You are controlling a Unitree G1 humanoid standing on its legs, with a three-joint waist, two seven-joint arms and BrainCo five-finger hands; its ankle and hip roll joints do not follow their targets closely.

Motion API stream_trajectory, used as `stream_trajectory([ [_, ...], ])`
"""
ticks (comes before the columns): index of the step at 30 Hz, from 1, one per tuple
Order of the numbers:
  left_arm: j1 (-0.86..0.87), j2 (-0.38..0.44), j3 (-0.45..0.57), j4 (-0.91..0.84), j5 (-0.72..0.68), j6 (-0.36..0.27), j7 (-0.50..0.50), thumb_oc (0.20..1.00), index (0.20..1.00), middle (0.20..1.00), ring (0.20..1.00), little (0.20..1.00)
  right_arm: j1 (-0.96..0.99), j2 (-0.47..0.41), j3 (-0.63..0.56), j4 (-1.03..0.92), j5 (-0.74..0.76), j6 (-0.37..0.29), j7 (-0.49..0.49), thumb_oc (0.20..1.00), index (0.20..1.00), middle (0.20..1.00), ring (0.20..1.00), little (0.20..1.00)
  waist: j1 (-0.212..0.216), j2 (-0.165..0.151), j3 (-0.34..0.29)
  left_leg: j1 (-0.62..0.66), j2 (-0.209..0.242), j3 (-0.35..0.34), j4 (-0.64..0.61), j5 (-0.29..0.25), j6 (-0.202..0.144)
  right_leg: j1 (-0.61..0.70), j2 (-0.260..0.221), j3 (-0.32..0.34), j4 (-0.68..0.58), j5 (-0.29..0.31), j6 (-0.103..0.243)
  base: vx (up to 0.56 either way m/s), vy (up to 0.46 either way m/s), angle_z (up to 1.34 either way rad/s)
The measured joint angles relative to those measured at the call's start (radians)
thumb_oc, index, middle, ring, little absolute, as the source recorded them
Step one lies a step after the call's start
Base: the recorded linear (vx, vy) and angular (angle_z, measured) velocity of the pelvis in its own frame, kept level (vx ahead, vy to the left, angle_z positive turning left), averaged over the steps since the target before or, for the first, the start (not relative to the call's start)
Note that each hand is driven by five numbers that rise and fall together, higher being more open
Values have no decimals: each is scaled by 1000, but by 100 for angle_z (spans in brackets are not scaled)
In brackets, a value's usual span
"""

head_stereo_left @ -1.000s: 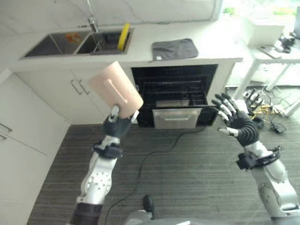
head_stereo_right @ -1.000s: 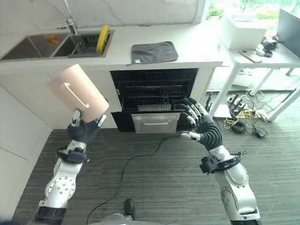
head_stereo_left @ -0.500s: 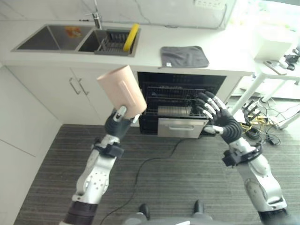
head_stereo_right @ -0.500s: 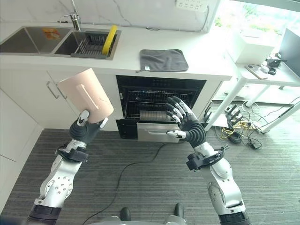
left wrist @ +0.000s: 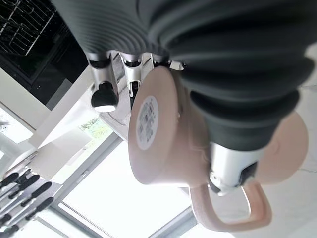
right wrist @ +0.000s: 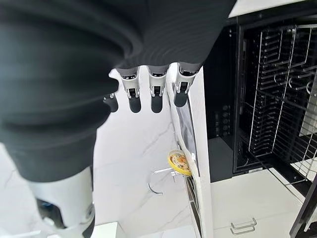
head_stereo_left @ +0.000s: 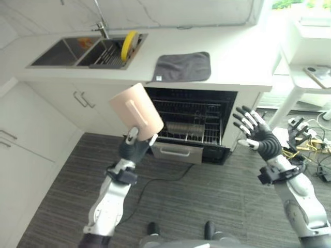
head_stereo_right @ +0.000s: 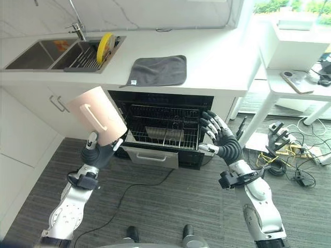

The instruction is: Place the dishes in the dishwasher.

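Note:
My left hand (head_stereo_left: 133, 149) is shut on a pale pink mug (head_stereo_left: 135, 110) and holds it up, tilted, in front of the cupboards just left of the dishwasher (head_stereo_left: 192, 118). In the left wrist view the mug (left wrist: 163, 134) sits in the palm with its handle outward and the fingers (left wrist: 103, 95) curled round it. The dishwasher stands open under the counter with its wire rack (head_stereo_right: 163, 126) drawn forward. My right hand (head_stereo_left: 259, 139) is open with fingers spread, at the opening's right edge, touching nothing. A yellow plate (head_stereo_left: 127, 45) stands in the sink rack.
A grey cloth (head_stereo_left: 183, 66) lies on the counter above the dishwasher. A double sink (head_stereo_left: 67, 50) with a tap is at the counter's left. White cupboards (head_stereo_left: 31, 139) line the left side. A white table (head_stereo_left: 310, 77) and loose cables (head_stereo_right: 282, 144) are at the right.
The whole view has shifted. My left hand still holds the mug up. My right hand has gone from in front of the rack to the opening's right edge.

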Motion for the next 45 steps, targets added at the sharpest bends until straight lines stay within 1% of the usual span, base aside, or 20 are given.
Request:
stream_trajectory([
  [1,-9,-1,-6,0,0,0,0,200,200,200,200,200,-2,-1,-5,0,0,-5,-1,1000,1000,1000,1000,1000,-13,13,-1,4,-2,-13,6,-36,-2,-1,-2,-1,0,1,14,74,277,4],
  [3,-28,-7,-14,3,0,0,0,200,200,200,200,200,-2,20,-7,0,0,-4,4,1000,1000,1000,1000,1000,-16,12,0,16,-21,-24,6,-108,2,4,-22,1,0,8,48,97,261,4],
  [4,-31,-7,-17,3,1,0,0,200,200,200,200,200,0,32,-8,-1,-1,-5,8,1000,1000,1000,1000,1000,-26,11,0,23,-31,-22,6,-145,-12,11,-34,-1,0,8,66,81,227,5],
  [5,-29,-6,-17,4,1,0,0,200,200,200,200,200,9,57,-5,-1,-6,-4,18,1000,1000,1000,1000,1000,-25,-10,3,35,-62,-20,5,-158,5,21,-66,0,-1,10,89,43,176,7],
  [8,-27,5,-15,4,2,1,2,200,200,200,200,200,17,61,0,-4,-12,-3,45,1000,1000,1000,1000,1000,-10,-54,1,46,-130,-5,6,-178,45,21,-136,5,-1,16,128,40,204,-3],
  [11,-26,6,-6,2,3,7,3,200,200,200,200,200,11,70,0,-17,-18,5,46,1000,1000,1000,1000,1000,10,-73,-2,51,-161,9,6,-185,63,14,-160,24,0,28,147,33,226,-14],
  [16,-25,30,-7,2,7,29,8,200,200,200,200,200,9,100,0,-34,-17,5,39,1000,1000,1000,1000,1000,9,-89,-1,58,-181,18,6,-192,73,12,-172,33,13,34,152,20,105,-7],
  [18,-17,38,-3,3,36,29,15,200,200,200,200,200,10,101,3,-34,-16,6,36,1000,1000,1000,1000,1000,10,-84,-2,70,-159,37,7,-192,74,-16,-160,60,62,32,151,-19,-89,-25],
  [21,-24,94,2,6,84,18,28,200,200,200,200,200,-4,106,43,-25,-18,3,25,1000,1000,1000,1000,1000,6,-119,-13,69,-154,61,6,-190,69,-16,-163,52,22,27,148,-5,-126,-25],
  [22,-28,94,2,6,84,13,36,200,200,200,200,200,-15,104,51,-13,-18,3,24,1000,1000,1000,1000,1000,5,-114,-13,68,-146,62,6,-186,63,0,-155,50,-8,43,149,12,-141,-10],
  [24,-29,74,3,4,84,2,51,200,200,200,200,200,-33,70,38,13,-18,6,5,1000,1000,1000,1000,1000,3,-96,-17,68,-128,62,6,-180,54,-1,-134,51,-8,43,144,42,-115,-1],
  [26,-13,46,15,3,83,-4,55,200,200,200,200,200,-31,66,24,11,-18,5,-11,1000,1000,1000,1000,1000,4,-75,-27,69,-107,60,6,-175,45,-2,-112,52,-7,39,128,73,-104,-3],
  [27,22,28,15,-7,83,-10,55,200,200,200,200,200,-21,66,20,-1,-18,5,-20,1000,1000,1000,1000,1000,3,-48,-40,69,-86,59,6,-177,41,-1,-90,52,-7,34,116,97,-145,-6],
  [30,61,20,24,-12,83,-10,54,200,200,200,200,200,12,64,11,-4,-18,5,-19,1000,1000,1000,1000,1000,3,-23,-52,72,-70,54,6,-170,31,6,-72,51,-7,31,102,47,-98,-1],
  [34,63,16,24,-11,83,-12,52,200,200,200,200,200,17,64,8,-4,-18,5,-16,1000,1000,1000,1000,1000,4,-10,-58,71,-69,41,6,-171,31,0,-70,51,-7,29,100,6,-9,1],
  [41,54,17,23,-11,83,-15,53,200,200,200,200,200,17,64,3,-4,-19,5,-5,1000,1000,1000,1000,1000,3,-11,-59,67,-72,39,6,-171,32,-2,-74,51,-7,32,102,0,0,0],
  [42,52,17,23,-11,83,-15,53,200,200,200,200,200,7,64,3,-4,-19,5,-6,1000,1000,1000,1000,1000,4,-17,-69,66,-73,38,6,-170,31,-2,-75,50,-2,33,99,-37,-25,0],
  [43,55,15,24,-8,110,-35,51,200,200,200,200,200,9,64,4,-4,-19,-2,-6,1000,1000,1000,1000,1000,5,-19,-72,60,-86,4,6,-168,28,-13,-69,48,8,39,97,-71,-69,-8],
  [44,48,10,64,-3,167,-97,51,200,200,200,200,200,8,68,1,-4,-18,-27,-8,1000,1000,1000,1000,1000,1,-22,-83,12,-98,-124,6,-167,19,-72,-78,60,50,37,100,-116,-256,-6],
  [45,42,22,74,0,167,-122,51,200,200,200,200,200,8,77,3,3,-16,-28,-8,1000,1000,1000,1000,1000,2,-47,-95,13,-102,-126,6,-167,21,-77,-83,63,54,32,107,-132,-324,-2],
])
